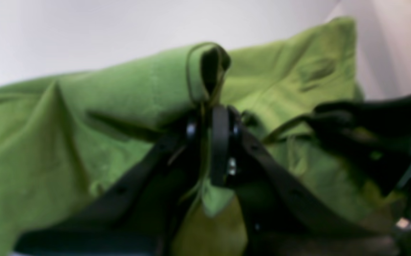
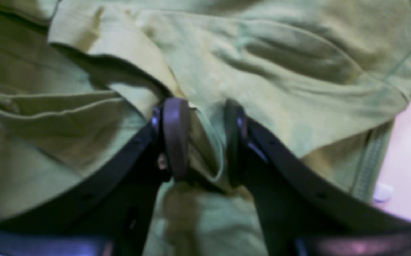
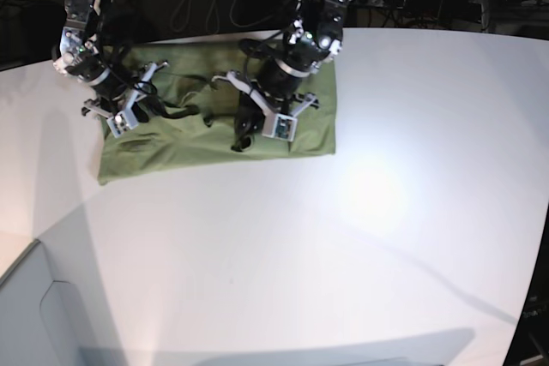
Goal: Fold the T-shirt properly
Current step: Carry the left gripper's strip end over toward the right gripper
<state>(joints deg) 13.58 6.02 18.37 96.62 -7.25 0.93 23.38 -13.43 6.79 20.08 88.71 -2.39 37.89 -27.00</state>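
Bare white table (image 3: 343, 237) fills the near half of the base view, nothing on it. Further back the T-shirt (image 3: 214, 143) lies as a wide rectangular slab toward the far left, edges roughly straight, so it looks partly folded, probably sides or sleeves brought in; surface lumpy, not smoothed. Both arms are held above it. Left gripper (image 1: 210, 142), at the middle of the cloth in the base view, has its jaws pressed nearly together on a pinched fold of green fabric, a loop of hem sticking up past the tips. Right gripper (image 2: 200, 142), over the left end of the slab in the base view, stands narrow with a ridge of cloth bunched between the pads, so it grips the shirt too. Remaining, by my read: carry the held edge over for the next fold, flatten, release. Wrist views blurry, collar and tag can't be made out.
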